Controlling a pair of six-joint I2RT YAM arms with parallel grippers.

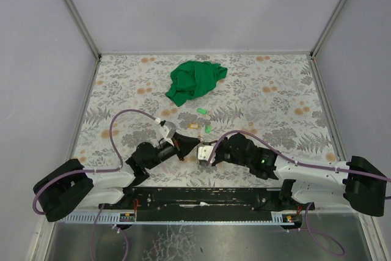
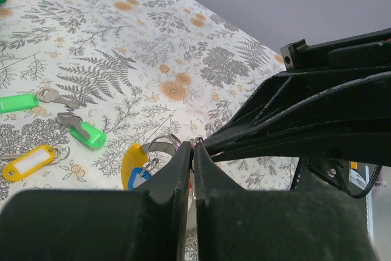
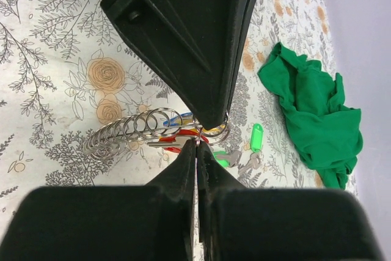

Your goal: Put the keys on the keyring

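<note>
While left gripper (image 2: 193,151) and right gripper (image 3: 197,148) pinch tip to tip, both clenched on the keyring (image 3: 220,134), threading looks part-done. Loose beside it: green-tagged key (image 2: 87,134), yellow-tagged key (image 2: 27,162). Next, likely: one gripper lets go and fetches a key.

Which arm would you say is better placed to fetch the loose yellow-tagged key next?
Probably the left. The yellow-tagged key lies unobstructed just beside the left end effector, while the right end effector, also shut at the keyring, could hold that alone.

The keys (image 1: 202,112) lie on the table (image 1: 275,108), before the cloth (image 1: 195,82) and behind the left gripper (image 1: 197,147).
</note>
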